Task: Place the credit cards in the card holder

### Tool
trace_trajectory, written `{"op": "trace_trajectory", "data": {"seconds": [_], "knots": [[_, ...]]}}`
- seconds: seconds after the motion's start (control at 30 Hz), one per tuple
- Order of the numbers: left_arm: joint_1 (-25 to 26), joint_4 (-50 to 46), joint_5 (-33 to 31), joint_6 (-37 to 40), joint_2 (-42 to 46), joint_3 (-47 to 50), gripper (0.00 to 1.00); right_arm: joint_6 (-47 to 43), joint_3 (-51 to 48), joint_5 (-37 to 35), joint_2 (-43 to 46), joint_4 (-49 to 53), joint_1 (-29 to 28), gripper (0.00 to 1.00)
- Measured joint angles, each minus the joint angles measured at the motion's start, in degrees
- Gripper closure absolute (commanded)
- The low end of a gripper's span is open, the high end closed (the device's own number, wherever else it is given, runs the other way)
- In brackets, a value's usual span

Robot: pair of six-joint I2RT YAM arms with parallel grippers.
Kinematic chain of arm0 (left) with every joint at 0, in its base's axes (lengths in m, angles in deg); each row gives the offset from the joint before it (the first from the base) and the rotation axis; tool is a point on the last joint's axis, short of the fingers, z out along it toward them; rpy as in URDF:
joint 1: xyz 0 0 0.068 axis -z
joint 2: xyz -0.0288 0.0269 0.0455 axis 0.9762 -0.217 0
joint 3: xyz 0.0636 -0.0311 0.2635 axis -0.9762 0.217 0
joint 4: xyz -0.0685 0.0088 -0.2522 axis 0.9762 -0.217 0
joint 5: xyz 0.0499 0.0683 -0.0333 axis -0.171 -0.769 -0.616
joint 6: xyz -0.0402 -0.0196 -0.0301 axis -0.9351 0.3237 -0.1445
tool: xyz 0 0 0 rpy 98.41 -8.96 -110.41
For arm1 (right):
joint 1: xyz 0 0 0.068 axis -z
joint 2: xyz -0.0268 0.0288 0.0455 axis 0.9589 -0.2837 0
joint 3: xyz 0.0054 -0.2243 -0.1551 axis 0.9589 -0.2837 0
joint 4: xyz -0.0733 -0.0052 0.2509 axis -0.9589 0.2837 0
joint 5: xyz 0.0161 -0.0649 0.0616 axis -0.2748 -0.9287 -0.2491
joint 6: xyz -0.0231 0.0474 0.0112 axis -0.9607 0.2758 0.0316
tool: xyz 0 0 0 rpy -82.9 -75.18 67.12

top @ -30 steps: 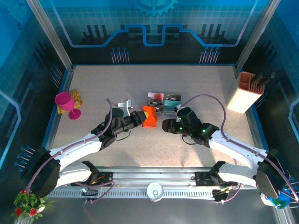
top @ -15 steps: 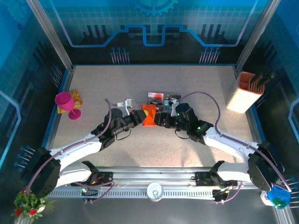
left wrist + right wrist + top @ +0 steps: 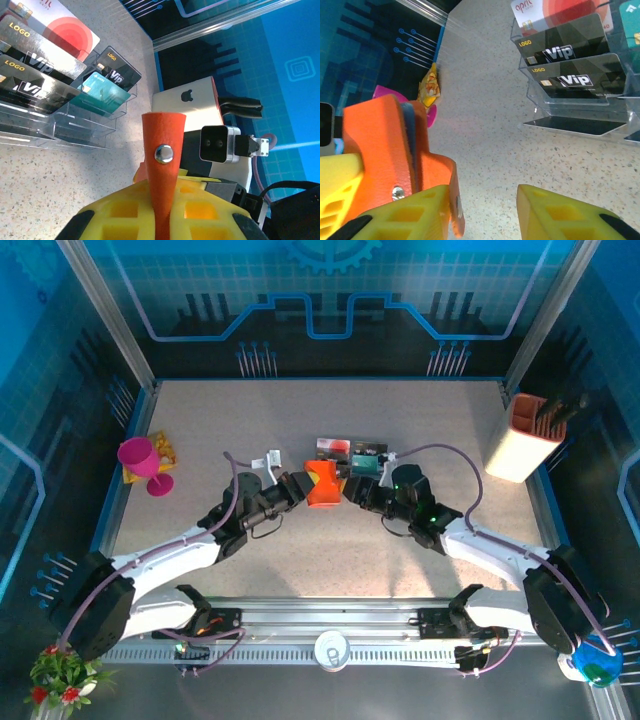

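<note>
R gripper (image 3: 351, 490) moved up to wallet (image 3: 322, 486), jaws apart, prob to open it; L gripper (image 3: 301, 484) clamped on wallet, steadying.

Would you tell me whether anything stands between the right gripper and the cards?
Nothing visible does: bare table lies between the right gripper and the cards; the wallet, clamped by the left gripper, sits off to one side.

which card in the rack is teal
The teal card, right column of the rack, in front of a black one; the rest are black or white-and-red.
</note>
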Motion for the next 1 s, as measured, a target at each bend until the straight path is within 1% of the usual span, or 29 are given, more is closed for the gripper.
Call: {"op": "trace_trajectory", "data": {"seconds": [0.23,0.5,0.83,1.0], "knots": [[0.0,8.0,0.2,-3.7,-3.0,1.0,1.0,3.7,-2.0,2.3,-0.3,-6.0,1.0,0.6],[0.0,18.7,0.2,-8.6,-8.0,2.7,1.0,8.2,-4.7,3.2,-0.7,-12.0,2.1,0.6],[0.0,24.6,0.4,-11.2,-11.7,2.8,1.0,11.5,-7.6,5.2,-0.6,-16.5,3.4,0.64],[0.0,25.7,0.4,-12.0,-12.3,2.8,1.0,13.1,-8.9,6.0,-0.7,-19.3,3.9,0.65]]}}
